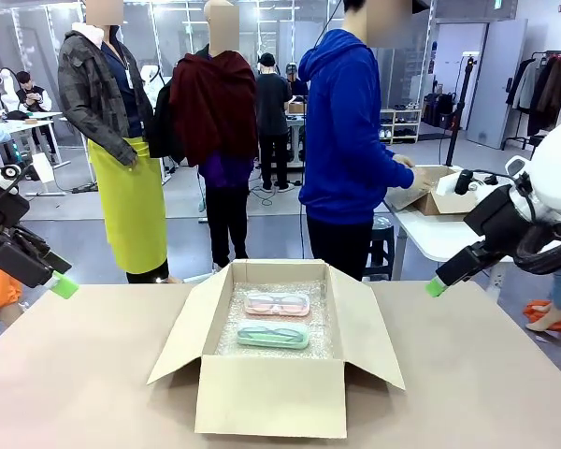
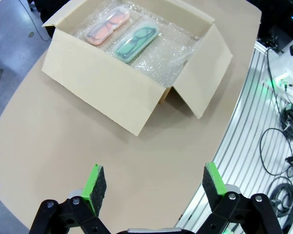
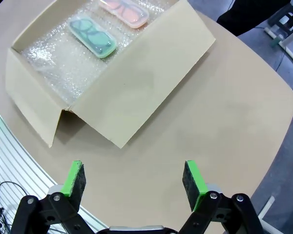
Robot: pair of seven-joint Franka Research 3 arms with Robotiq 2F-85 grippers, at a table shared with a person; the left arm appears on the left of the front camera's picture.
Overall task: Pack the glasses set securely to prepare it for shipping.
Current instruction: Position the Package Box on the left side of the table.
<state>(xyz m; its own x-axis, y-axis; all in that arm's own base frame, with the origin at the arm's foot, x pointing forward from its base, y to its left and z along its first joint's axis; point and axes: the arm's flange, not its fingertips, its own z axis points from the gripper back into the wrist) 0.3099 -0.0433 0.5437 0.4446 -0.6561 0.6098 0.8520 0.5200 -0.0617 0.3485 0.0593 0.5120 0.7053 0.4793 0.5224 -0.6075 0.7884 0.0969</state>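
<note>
Open cardboard box (image 1: 271, 402) sits mid-desk (image 1: 75, 374), flaps (image 1: 182, 332) spread outward, floor lined with bubble wrap (image 1: 227, 329). Pink case (image 1: 277, 303) lies flat inside the box on the wrap, toward the box's far wall. Green case (image 1: 273, 334) lies flat just beside it, on the side nearer the box's front wall, parallel to it, with a slim gap between them. Glasses are visible through both lids. Left tool (image 2: 154, 183) hangs in the air well off the box's left side, fingers wide apart, nothing between the pads. Right tool (image 3: 133, 178) hangs well off the box's right side, fingers also wide apart and empty. Neither tool touches the box. Person (image 1: 341, 140) in a blue hoodie stands beyond the box's far side, turned away from it.
</note>
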